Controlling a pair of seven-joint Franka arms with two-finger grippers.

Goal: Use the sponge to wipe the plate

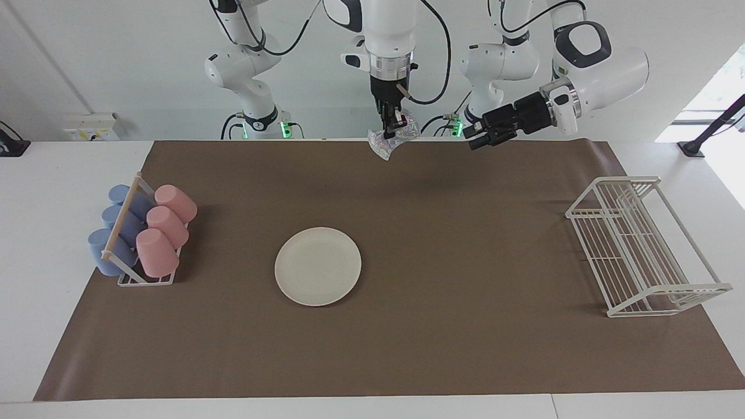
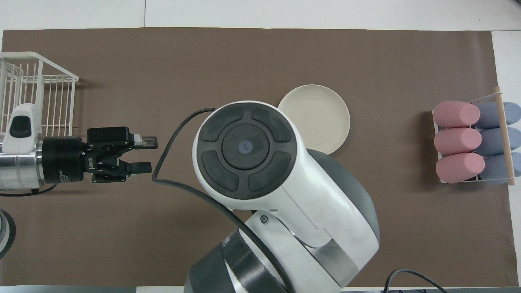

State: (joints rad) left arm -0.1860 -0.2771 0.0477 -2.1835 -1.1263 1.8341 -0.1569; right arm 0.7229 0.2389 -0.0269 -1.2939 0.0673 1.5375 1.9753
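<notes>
A: Where is the plate point(image 1: 318, 266)?
B: Flat on the brown mat point(image 1: 407, 349) on the table, with nothing on it.
A: And the sponge point(image 1: 393, 139)?
B: Up in the air, pinched by the right tool point(image 1: 394, 124), over the middle of the mat.
A: The left tool point(image 1: 476, 140)?
B: Spread apart, holding nothing, up over the mat.
A: The cups?
B: Pink cups point(image 1: 163, 228) and blue cups point(image 1: 119, 227) lie in a small rack point(image 1: 145, 279). The white wire rack point(image 1: 640, 250) holds nothing.

1. Both views were bright, evenly lit and sharp.
2. Overexposed glare sat at the facing view's edge by the wire rack point(image 1: 646, 247).
3. Soft, faint shadows lay on the brown mat point(image 1: 465, 326).
</notes>
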